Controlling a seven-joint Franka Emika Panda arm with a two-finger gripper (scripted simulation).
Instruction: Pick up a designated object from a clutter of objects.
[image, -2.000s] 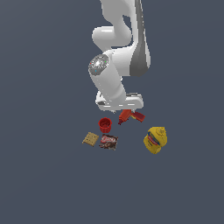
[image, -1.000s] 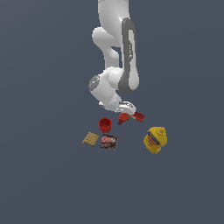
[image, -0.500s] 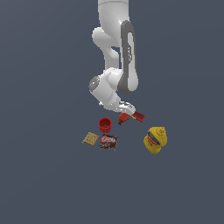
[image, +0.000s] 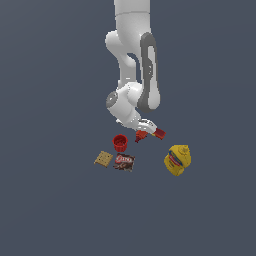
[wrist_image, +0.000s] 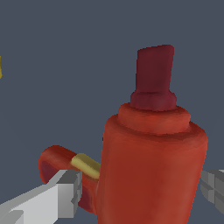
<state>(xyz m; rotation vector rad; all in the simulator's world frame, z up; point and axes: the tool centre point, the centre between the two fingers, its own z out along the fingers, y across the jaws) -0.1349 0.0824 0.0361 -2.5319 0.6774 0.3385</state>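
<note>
The red power drill (image: 159, 133) lies on the dark floor, just to the exterior view's right of the red ribbed cup (image: 119, 142). My gripper (image: 145, 127) is down on the drill and hides its middle. In the wrist view the drill (wrist_image: 151, 162) fills the frame, its dark red nose pointing away and a yellow trigger at its side. My gripper (wrist_image: 140, 192) is open, with one grey finger (wrist_image: 61, 197) on each side of the drill's body. I cannot tell whether the fingers touch it.
A tan square cracker (image: 103, 159) and a dark brown packet (image: 124, 162) lie below the cup in the exterior view. A yellow mustard bottle (image: 178, 159) lies to the exterior view's right of them. The white arm (image: 132, 60) rises above the clutter.
The arm has folded downward and brought the gripper low onto the drill. The drill and the other items have not moved.
</note>
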